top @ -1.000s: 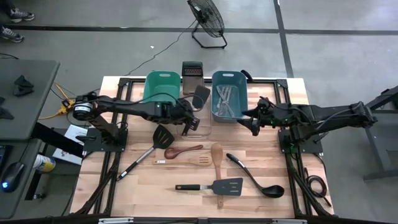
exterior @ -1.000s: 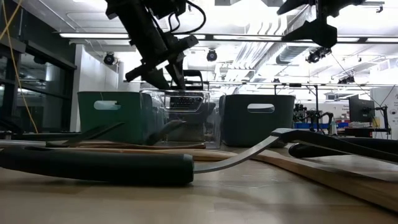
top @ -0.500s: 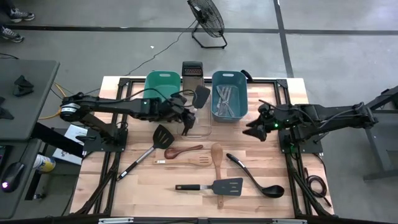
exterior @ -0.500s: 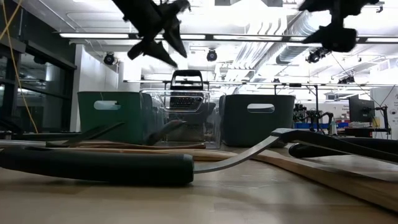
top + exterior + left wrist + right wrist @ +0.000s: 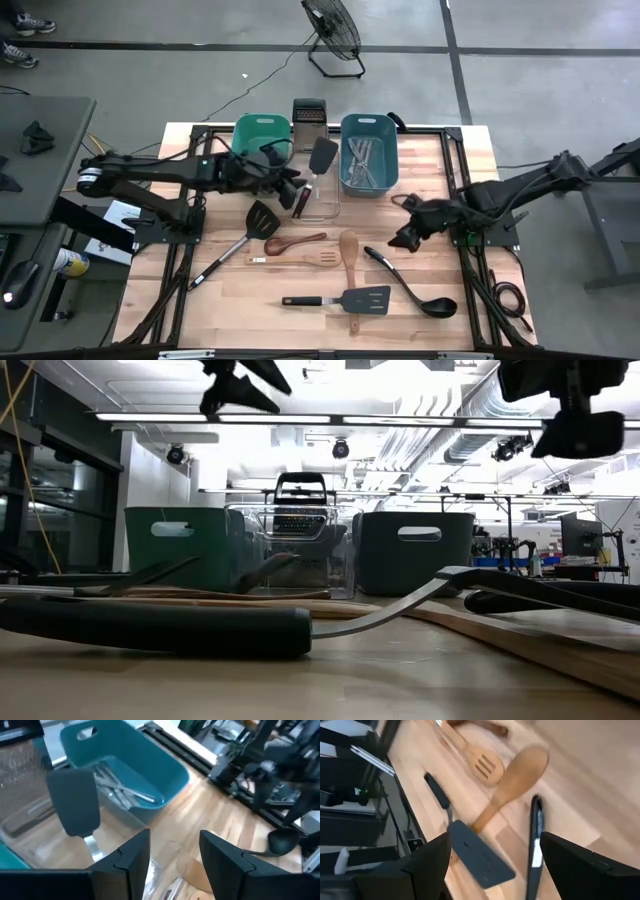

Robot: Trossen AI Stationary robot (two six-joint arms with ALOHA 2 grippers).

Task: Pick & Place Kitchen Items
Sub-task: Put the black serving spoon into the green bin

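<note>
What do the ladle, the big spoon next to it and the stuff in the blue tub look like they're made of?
Ladle: black plastic by the look, mostly dark and matte, with a pale strip between handle and bowl.
Big spoon: wood, warm brown, dull finish, one piece.
Utensils in the blue tub: probably metal, thin, pale grey and shiny against the blue tub; which utensils they are is hard to tell.

Three tubs [image 5: 368, 152], one grater [image 5: 309, 112], three black turners [image 5: 323, 155], three wooden utensils [image 5: 348, 250].
</note>
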